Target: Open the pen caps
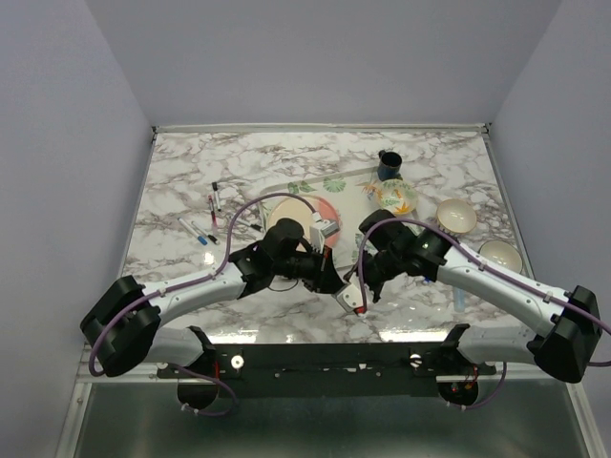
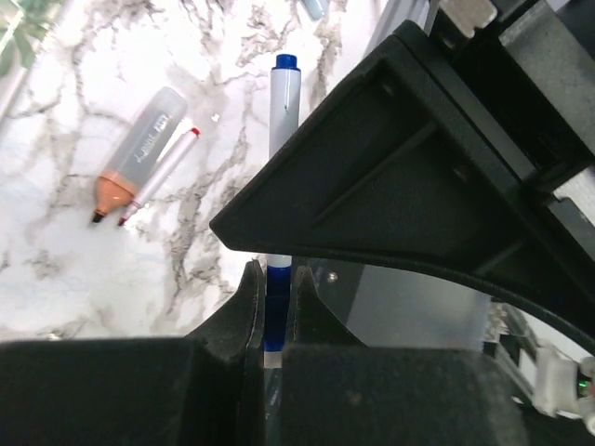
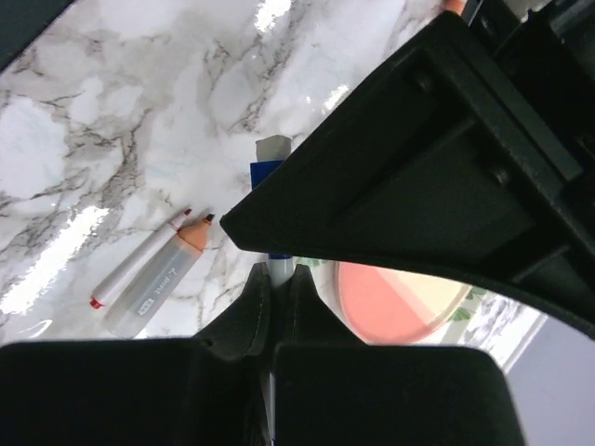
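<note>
The left gripper [image 2: 274, 279] has its fingers [image 2: 246, 311] pressed together on the blue cap [image 2: 273, 311] of a blue pen [image 2: 283, 102]. From there the pen's white barrel runs away from that wrist camera to a small blue tip. The blue cap sits flush against the white barrel with no gap showing. The right gripper [image 3: 279, 274] is clamped on the same pen from the opposite side, its fingers [image 3: 251, 311] closed tight around the thin barrel. Each gripper's black body crosses over the pen in the other's wrist view and hides its middle.

In the top view the two grippers meet nose to nose above the near middle of the marble table [image 1: 191, 162]. Both arms are bent inward, and the pen is held up between them.

On the table below lie an orange highlighter [image 2: 139, 149] and a red pen [image 2: 163, 172], side by side and touching. Just beyond the grippers is a pink plate [image 3: 400, 302]. More pens [image 1: 215, 200] lie scattered on the far left, well apart from the grippers. A dark cup [image 1: 389, 165] and several bowls [image 1: 456, 215] stand on the far right.
</note>
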You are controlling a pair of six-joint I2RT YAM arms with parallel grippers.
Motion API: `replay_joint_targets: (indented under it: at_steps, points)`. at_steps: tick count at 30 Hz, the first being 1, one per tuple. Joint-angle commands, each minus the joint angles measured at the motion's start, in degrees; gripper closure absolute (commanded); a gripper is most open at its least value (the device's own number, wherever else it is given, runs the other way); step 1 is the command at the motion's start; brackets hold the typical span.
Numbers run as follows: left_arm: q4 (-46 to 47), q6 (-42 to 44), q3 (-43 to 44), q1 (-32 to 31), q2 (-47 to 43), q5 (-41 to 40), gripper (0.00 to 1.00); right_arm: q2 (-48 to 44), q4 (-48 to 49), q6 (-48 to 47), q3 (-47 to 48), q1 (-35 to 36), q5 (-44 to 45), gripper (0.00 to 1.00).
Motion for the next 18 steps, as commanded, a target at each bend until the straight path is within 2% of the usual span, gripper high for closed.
replay_joint_targets:
  at_steps: [1,5,9,11,14,15,17,18]
  points:
    - [-13.42,5.01,-0.15,0.12,-4.38,-1.68,1.00,-2.96,-2.54,-0.59,-3.69,-7.98,11.98,1.00]
    - [-18.16,6.51,0.02,0.12,-5.09,-2.29,1.00,-4.98,-2.19,-3.67,-4.31,-19.12,10.48,0.99]
    - [-20.01,7.12,1.07,0.12,-5.53,-2.90,1.00,-5.95,-2.10,-5.09,-4.84,-24.68,8.99,0.99]
    - [-21.24,6.95,1.43,0.21,-6.58,-6.31,1.00,-5.95,-2.80,-3.34,-4.14,-25.57,5.75,0.99]
    - [-23.26,3.54,0.64,1.61,-10.09,-14.56,1.00,-6.04,-3.59,5.96,-3.61,-25.57,-2.07,0.99]
    - [-23.62,2.39,-0.06,1.87,-11.58,-21.73,1.00,-5.86,-3.42,13.04,-3.43,-25.57,-3.91,1.00]
    - [-23.01,-0.07,-3.64,2.58,-17.46,-29.41,1.00,-4.99,-3.33,19.67,-3.26,-25.57,-9.28,0.99]
    - [-22.74,-3.04,-5.15,2.84,-19.75,-32.93,1.00,-4.63,-2.90,26.49,-4.04,-25.66,-10.77,0.99]
